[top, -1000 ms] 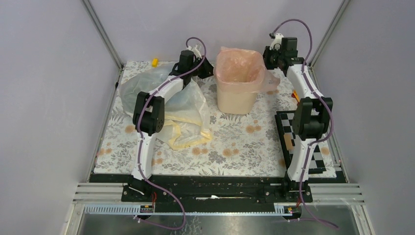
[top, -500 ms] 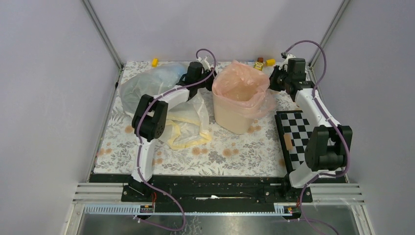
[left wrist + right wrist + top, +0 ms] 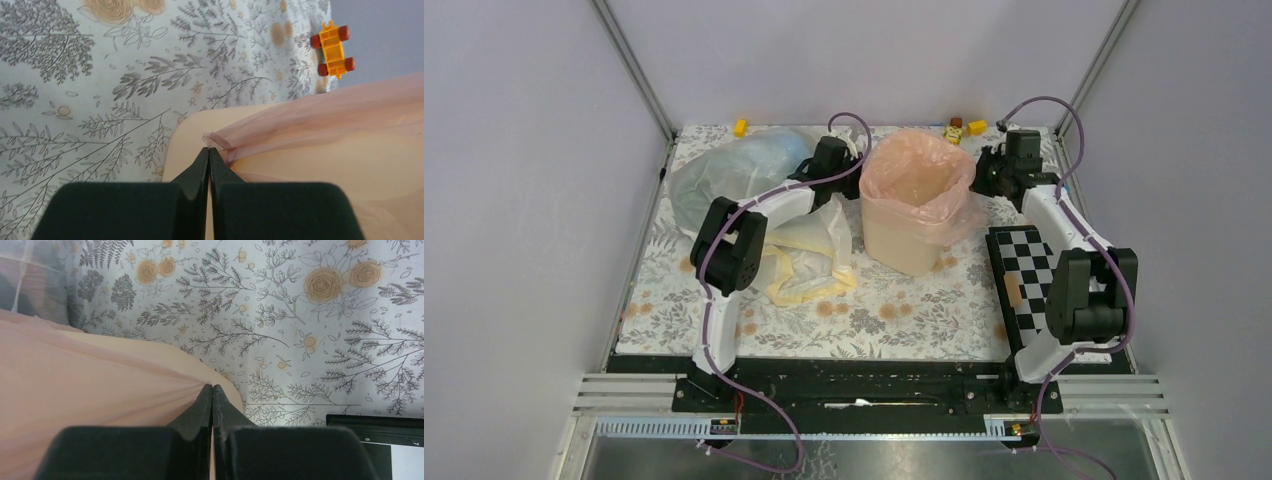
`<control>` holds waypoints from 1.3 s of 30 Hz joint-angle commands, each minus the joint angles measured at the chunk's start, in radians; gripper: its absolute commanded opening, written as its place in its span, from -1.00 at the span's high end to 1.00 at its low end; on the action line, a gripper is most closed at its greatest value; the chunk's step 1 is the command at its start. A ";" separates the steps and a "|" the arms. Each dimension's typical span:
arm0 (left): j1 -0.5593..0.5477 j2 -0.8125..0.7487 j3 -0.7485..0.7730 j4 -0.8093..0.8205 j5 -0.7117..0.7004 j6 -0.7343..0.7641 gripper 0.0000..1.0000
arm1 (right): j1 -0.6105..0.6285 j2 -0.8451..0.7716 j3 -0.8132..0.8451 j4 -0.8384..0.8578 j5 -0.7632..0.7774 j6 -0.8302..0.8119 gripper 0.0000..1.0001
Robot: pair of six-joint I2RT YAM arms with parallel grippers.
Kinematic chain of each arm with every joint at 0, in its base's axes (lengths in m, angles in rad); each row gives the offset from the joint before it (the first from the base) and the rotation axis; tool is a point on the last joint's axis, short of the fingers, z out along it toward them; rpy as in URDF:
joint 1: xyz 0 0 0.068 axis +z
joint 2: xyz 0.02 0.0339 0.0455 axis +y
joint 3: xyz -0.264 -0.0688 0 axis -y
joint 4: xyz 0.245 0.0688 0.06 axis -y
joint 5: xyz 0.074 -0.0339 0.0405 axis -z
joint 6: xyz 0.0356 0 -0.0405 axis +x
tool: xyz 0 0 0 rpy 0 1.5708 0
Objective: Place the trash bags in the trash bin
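Pink bag (image 3: 919, 172) is thin, slippery film; your left gripper (image 3: 208, 150) and right gripper (image 3: 212, 386) each pinch its hem at opposite bin (image 3: 904, 245) corners, so pull gently.

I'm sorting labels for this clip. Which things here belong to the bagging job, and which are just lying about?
Job in hand:
- pale pink plastic bag, draped over the bin's rim
- cream-beige plastic bin
- pale yellow plastic bag
- bluish-clear plastic bag

Lying about:
- black-and-white checkerboard
- yellow toy cart with red wheels
- small yellow block
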 commanded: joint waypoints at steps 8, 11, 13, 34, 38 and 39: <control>-0.014 -0.092 -0.039 -0.052 -0.077 0.065 0.98 | 0.013 -0.086 0.015 -0.071 0.146 0.000 0.07; -0.014 -0.114 -0.036 -0.051 -0.079 0.067 0.97 | 0.013 -0.152 0.016 -0.125 0.224 -0.008 -0.39; -0.014 -0.123 -0.034 -0.052 -0.079 0.064 0.96 | 0.013 -0.205 0.006 -0.148 0.272 -0.009 -0.49; -0.015 -0.126 -0.052 -0.129 -0.111 0.080 0.94 | 0.013 -0.521 -0.430 0.020 -0.035 0.314 -0.48; -0.021 -0.103 -0.065 -0.112 -0.103 0.079 0.94 | 0.013 -0.511 -0.478 0.065 -0.018 0.334 -0.02; -0.022 -0.095 -0.064 -0.111 -0.102 0.079 0.94 | 0.013 -0.506 -0.484 0.075 -0.016 0.336 0.11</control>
